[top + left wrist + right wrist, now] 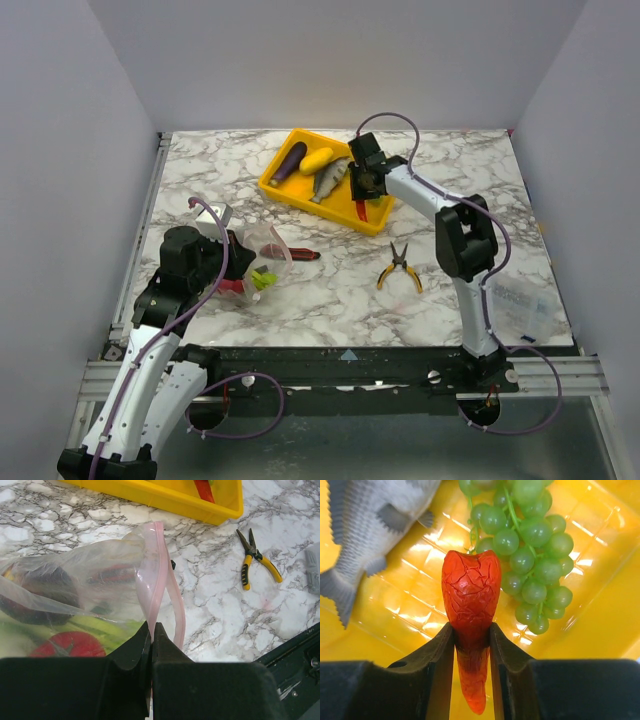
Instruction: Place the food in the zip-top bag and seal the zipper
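Pinching the tapered red chili mid-frame, the right gripper may squeeze it loose; the left gripper, lower centre, clamps the zip-top bag.

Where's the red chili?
In the right wrist view, the red chili sits pinched in the right claw over the yellow tray, with green grapes to its right and the grey fish to its left.

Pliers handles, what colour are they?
Yellow with black accents on the pliers; the left wrist view shows them best.
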Robot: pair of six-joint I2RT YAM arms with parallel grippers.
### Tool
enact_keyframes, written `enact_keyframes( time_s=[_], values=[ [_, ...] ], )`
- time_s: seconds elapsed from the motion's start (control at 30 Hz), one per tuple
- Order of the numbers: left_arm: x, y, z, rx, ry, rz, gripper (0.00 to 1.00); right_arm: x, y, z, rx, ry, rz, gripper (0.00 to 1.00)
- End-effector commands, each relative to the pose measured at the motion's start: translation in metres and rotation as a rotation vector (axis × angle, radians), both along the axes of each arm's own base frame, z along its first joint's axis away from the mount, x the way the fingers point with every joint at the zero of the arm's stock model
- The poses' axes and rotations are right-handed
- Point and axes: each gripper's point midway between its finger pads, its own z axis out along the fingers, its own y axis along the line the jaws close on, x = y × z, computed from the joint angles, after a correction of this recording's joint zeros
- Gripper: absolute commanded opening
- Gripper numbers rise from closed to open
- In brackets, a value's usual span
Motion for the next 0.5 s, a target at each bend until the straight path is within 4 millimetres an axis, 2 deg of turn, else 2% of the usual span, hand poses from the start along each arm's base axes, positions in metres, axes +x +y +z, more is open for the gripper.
enact_keyframes(
  time_s=[0.0, 0.13, 0.27, 0.4, 0.47],
  values=[
    [0.001, -0.003, 0.006, -0.012, -0.027, -0.014, 0.00, 0.021, 0.004, 0.043, 0.064, -0.149, -0.027, 0.16],
    [0.001, -0.004, 0.006, -0.014, -0.023, -0.020, 0.00, 0.025, 0.003, 0.056, 0.066, -0.190, -0.034, 0.09],
    [0.002, -0.004, 0.006, -0.012, -0.021, -0.016, 0.00, 0.019, 0.005, 0.081, 0.122, -0.241, -0.028, 0.01],
    [0.002, -0.004, 0.005, -0.012, -0.017, -0.017, 0.00, -0.005, 0.028, 0.110, 0.285, -0.233, 0.070, 0.00],
    [0.003, -0.004, 0.005, -0.012, -0.015, -0.019, 0.00, -0.030, 0.051, 0.121, 0.422, -0.168, 0.173, 0.00]
  ],
)
